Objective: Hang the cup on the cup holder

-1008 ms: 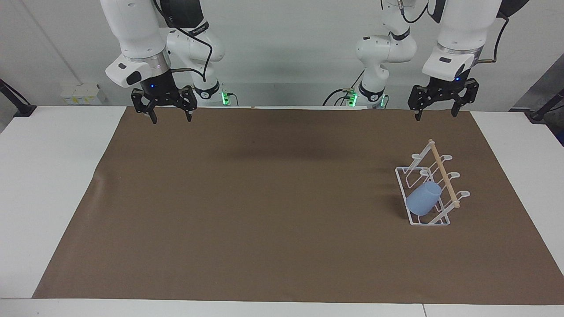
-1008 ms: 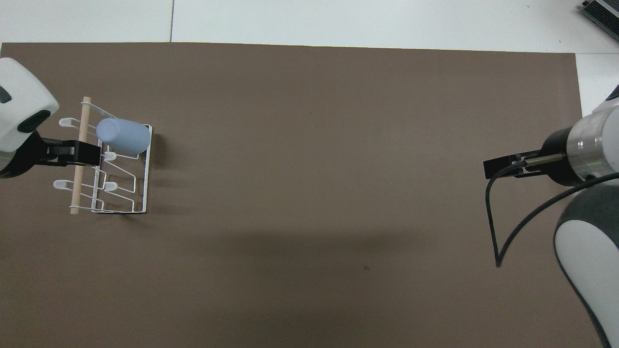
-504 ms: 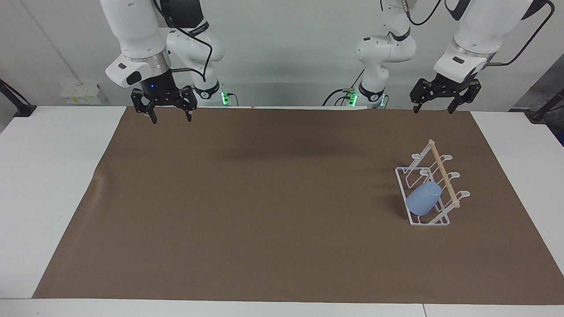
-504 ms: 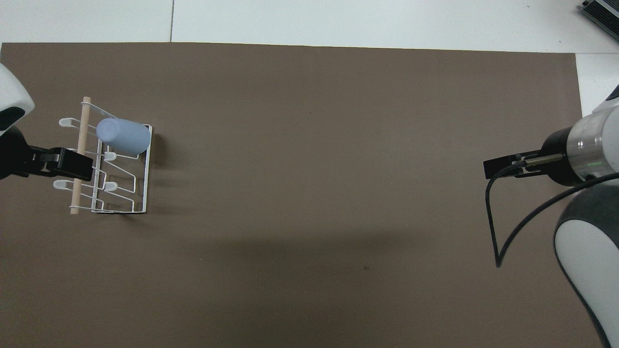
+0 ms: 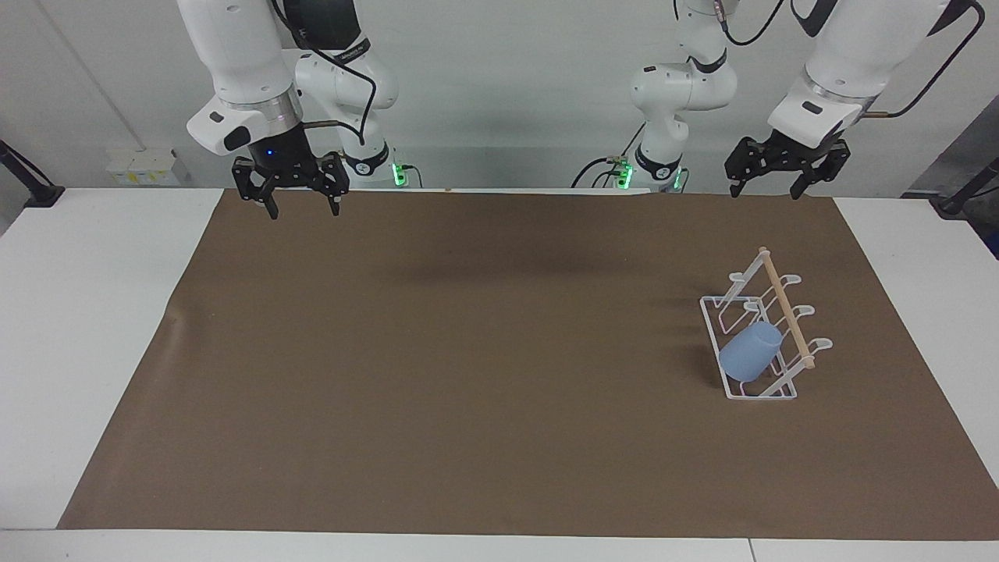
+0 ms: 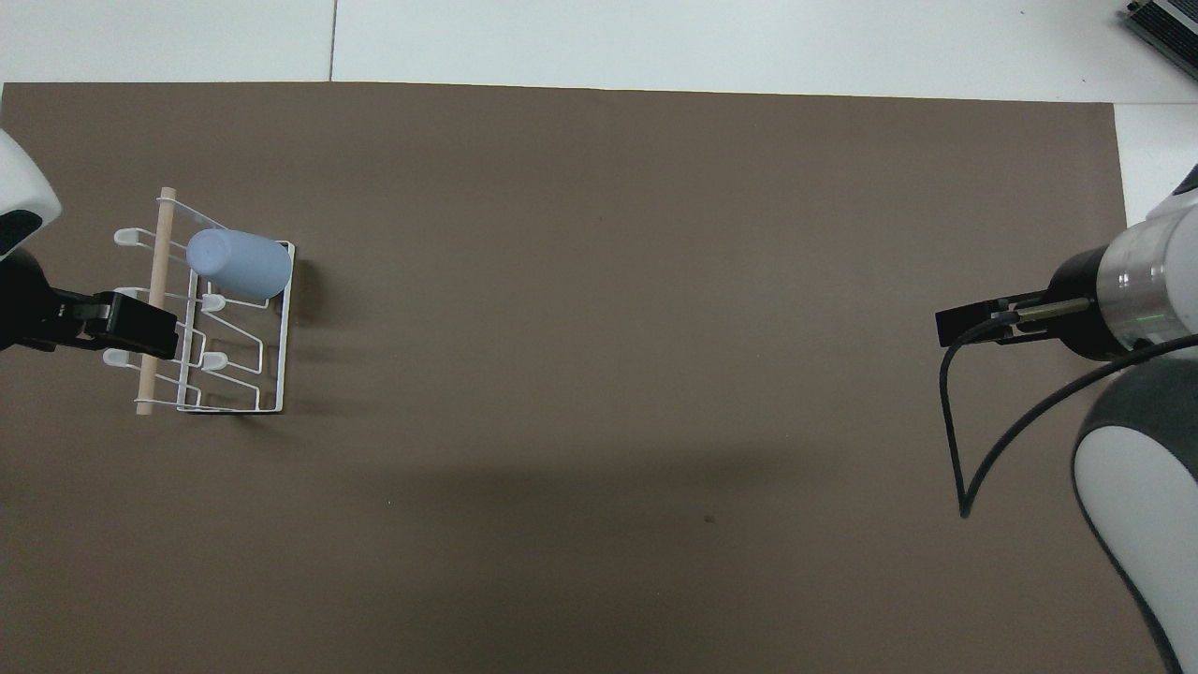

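One cup [image 5: 750,352] sits upended on the holder [image 5: 712,318], slipped over the prong at the end of the rack farthest from me, its narrow base tilted up and toward the wooden rod [image 5: 785,308]. It leans that way, I judge, because the prongs slant: the rim slides down a loop and the wire keeps it from rolling off. By the look of it the hanging is done.

Taking the holder as my mark, it stands on the brown mat [image 5: 468,351] toward my left arm's end of the table, rod side facing that end. The other prongs on it are bare.

My left gripper [image 5: 762,188] is up in the air above the mat's edge on my side of the holder, well clear of rack and cup, fingers spread wide and holding nothing. I judge it is lifted back so the cup can rest undisturbed. In the overhead view its black body [image 6: 131,324] overlaps the rod only because it is raised.

My right gripper [image 5: 303,204] waits over the mat well away from the holder, toward the other end of the table, likewise wide open and empty.

No brand, label or writing is readable on the cup, holder or mat.
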